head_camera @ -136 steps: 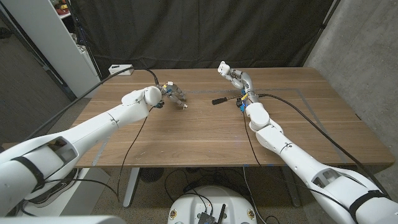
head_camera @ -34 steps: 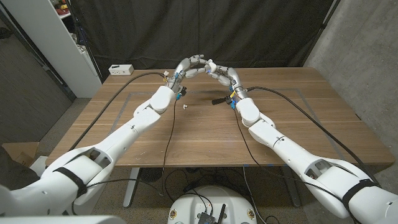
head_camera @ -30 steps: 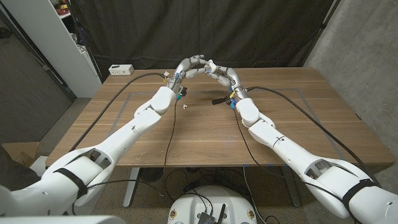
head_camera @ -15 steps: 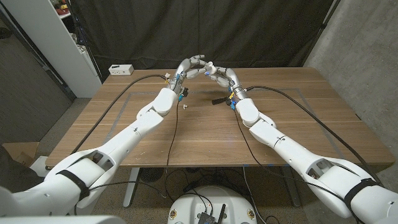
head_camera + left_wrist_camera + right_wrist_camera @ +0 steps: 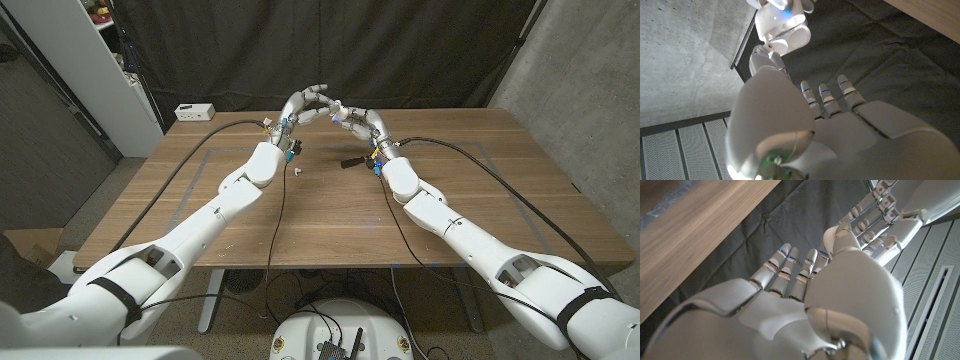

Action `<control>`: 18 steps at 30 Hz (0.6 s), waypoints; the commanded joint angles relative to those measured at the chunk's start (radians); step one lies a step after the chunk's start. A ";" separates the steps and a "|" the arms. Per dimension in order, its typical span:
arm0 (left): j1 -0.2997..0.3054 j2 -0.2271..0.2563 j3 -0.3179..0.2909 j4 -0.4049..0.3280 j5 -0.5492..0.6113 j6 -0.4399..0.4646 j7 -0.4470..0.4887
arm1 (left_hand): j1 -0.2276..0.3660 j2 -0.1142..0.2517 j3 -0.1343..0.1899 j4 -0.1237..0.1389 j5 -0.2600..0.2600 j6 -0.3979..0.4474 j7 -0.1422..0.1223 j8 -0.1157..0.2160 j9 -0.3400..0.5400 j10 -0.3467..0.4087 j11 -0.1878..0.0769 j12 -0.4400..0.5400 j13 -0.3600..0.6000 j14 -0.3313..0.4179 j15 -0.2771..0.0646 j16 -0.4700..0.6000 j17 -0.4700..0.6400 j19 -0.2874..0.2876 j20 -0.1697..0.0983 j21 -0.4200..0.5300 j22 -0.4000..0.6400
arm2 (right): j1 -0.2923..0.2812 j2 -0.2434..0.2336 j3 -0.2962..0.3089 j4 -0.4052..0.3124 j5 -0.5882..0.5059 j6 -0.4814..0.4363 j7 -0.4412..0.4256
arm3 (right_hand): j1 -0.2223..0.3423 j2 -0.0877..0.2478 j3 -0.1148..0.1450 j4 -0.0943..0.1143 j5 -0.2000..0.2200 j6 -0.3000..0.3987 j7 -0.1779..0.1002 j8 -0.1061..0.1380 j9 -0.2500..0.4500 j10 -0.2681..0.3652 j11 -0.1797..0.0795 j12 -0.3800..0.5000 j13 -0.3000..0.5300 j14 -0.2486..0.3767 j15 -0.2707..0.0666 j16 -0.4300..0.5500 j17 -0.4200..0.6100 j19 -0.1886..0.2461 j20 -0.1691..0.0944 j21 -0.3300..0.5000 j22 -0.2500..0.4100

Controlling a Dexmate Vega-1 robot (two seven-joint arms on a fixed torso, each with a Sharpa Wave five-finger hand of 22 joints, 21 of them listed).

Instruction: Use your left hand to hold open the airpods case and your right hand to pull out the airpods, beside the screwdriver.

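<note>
Head view shows both hands raised over the far side of the wooden table (image 5: pixel 330 215), meeting just behind the screwdriver (image 5: pixel 352 160), which I use as my landmark. Well to the left of the screwdriver a small white box (image 5: pixel 194 110) sits at the far table edge, and nearer, just left of it, a small white piece (image 5: pixel 299 172) lies on the wood (perhaps an earbud, too small to tell). Above and behind the screwdriver the right hand curls its fingers around the airpods case (image 5: pixel 782 26), holding it up, most likely so the other hand can reach in; the left wrist view shows the lid tipped open. The left hand has its fingertips (image 5: pixel 343 113) drawn together at the case, whether pinching an earbud I cannot tell.
</note>
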 commanded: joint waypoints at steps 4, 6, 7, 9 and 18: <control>0.043 0.045 -0.036 -0.088 -0.007 0.006 -0.006 | 0.007 0.004 -0.001 -0.004 -0.003 0.004 -0.004 0.007 0.061 0.006 0.000 0.006 0.004 0.011 -0.052 0.003 0.004 0.012 0.000 0.007 0.006 | -0.011 -0.001 0.021 -0.002 0.032 -0.029 -0.021 | 0.001 0.007 -0.002 -0.003 0.004 0.083 -0.078 0.006 0.049 0.003 -0.002 -0.003 0.002 0.008 -0.171 0.009 0.005 0.006 0.002 -0.003 0.003; 0.052 0.057 -0.044 -0.109 -0.028 0.026 -0.026 | 0.008 0.004 -0.001 -0.004 -0.004 0.003 -0.004 0.007 0.063 0.006 -0.001 0.005 0.004 0.011 -0.053 0.003 0.004 0.012 -0.001 0.007 0.006 | -0.014 -0.003 0.025 -0.008 0.036 -0.043 -0.027 | 0.001 0.007 -0.002 -0.003 0.004 0.082 -0.080 0.006 0.049 0.003 -0.001 -0.003 0.002 0.008 -0.171 0.009 0.005 0.006 0.002 -0.003 0.003; 0.058 0.062 -0.050 -0.120 -0.042 0.040 -0.035 | 0.009 0.005 -0.001 -0.004 -0.005 0.003 -0.005 0.008 0.064 0.006 -0.001 0.005 0.004 0.011 -0.053 0.003 0.004 0.012 -0.001 0.007 0.006 | -0.016 -0.004 0.026 -0.012 0.035 -0.050 -0.032 | 0.000 0.006 -0.003 -0.002 0.003 0.081 -0.081 0.006 0.052 0.004 0.006 -0.002 0.002 0.008 -0.170 0.009 0.005 0.005 0.002 -0.003 0.003; 0.069 0.073 -0.061 -0.141 -0.076 0.072 -0.058 | 0.009 0.005 -0.001 -0.004 -0.006 0.000 -0.006 0.007 0.066 0.003 0.001 0.004 0.004 0.009 -0.052 0.002 0.005 0.012 -0.002 0.007 0.006 | -0.019 -0.009 0.029 -0.018 0.034 -0.060 -0.040 | 0.000 0.007 -0.003 -0.002 0.003 0.082 -0.080 0.006 0.052 0.006 0.007 -0.002 0.003 0.008 -0.170 0.009 0.005 0.005 0.001 -0.003 0.003; 0.051 0.234 -0.061 -0.280 -0.163 0.400 -0.252 | 0.022 0.004 -0.007 0.000 -0.028 0.001 -0.008 0.010 0.091 -0.108 0.028 -0.055 -0.003 -0.153 0.018 -0.039 0.004 -0.074 0.034 -0.026 0.003 | -0.050 -0.033 0.048 -0.077 0.034 -0.125 -0.082 | -0.002 0.007 -0.005 -0.001 0.003 0.083 -0.082 0.004 0.052 0.002 -0.003 -0.004 0.004 0.008 -0.169 0.010 0.005 0.006 0.001 -0.003 0.003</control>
